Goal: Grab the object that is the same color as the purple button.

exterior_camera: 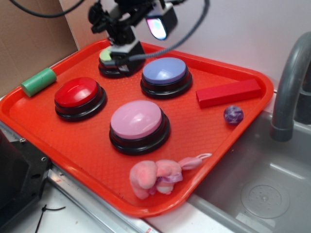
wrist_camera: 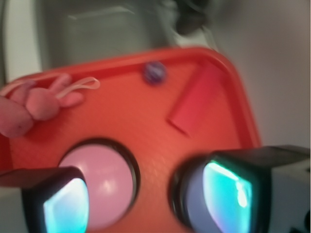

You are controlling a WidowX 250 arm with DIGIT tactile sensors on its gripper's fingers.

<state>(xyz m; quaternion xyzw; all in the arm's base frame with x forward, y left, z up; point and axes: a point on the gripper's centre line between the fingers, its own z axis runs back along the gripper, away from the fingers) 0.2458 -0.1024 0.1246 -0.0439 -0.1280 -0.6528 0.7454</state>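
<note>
The object, a tiny marbled purple ball (exterior_camera: 233, 114), lies near the right edge of the red tray (exterior_camera: 73, 141); the wrist view shows the ball (wrist_camera: 154, 73) far ahead. The purple button (exterior_camera: 164, 72), periwinkle on a black base, stands at the back middle. My gripper (exterior_camera: 129, 22) hovers high over the back of the tray, left of that button and far from the ball. In the wrist view my gripper (wrist_camera: 150, 199) is open with nothing between its fingers, and the right finger hides most of the purple button (wrist_camera: 194, 203).
A pink-lilac button (exterior_camera: 137, 120), a red button (exterior_camera: 77, 92) and a green button (exterior_camera: 108, 56) share the tray. A red block (exterior_camera: 228, 92) lies just behind the ball. A pink plush (exterior_camera: 155, 175) sits at the front. A green cylinder (exterior_camera: 39, 81) rests at the left rim. Sink (exterior_camera: 272, 184) and faucet (exterior_camera: 289, 82) stand to the right.
</note>
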